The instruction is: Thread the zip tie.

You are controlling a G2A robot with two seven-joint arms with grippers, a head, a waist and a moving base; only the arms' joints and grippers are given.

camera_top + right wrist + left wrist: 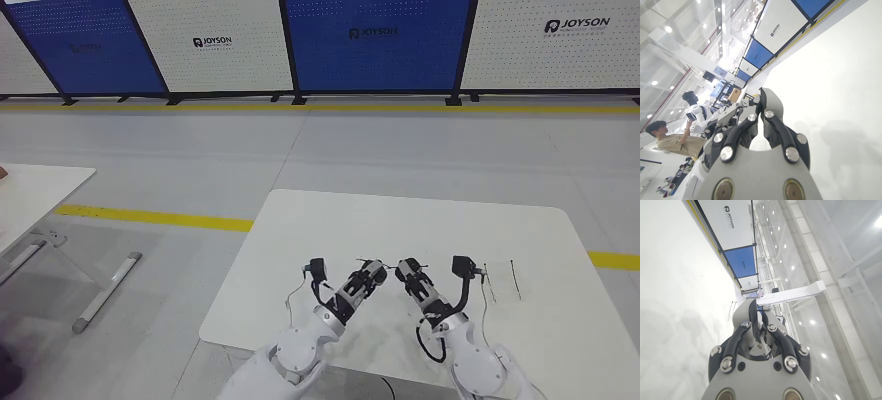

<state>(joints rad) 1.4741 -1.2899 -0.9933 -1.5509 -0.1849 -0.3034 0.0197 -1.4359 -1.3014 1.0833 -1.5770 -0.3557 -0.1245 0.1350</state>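
Above the desk [400,220], the left end effector [759,307] pinches a black zip tie [759,309]; the right end effector [758,100] clenches its other end. Spare ties [516,280] lie nearby.

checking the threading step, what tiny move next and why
Probably nudge the right tool slightly toward the left tool, to feed the zip tie on. They sit tip to tip above the table, the right shut on the tie's black end, a thin black strip at the left. Whether it has entered the head is too small to tell.
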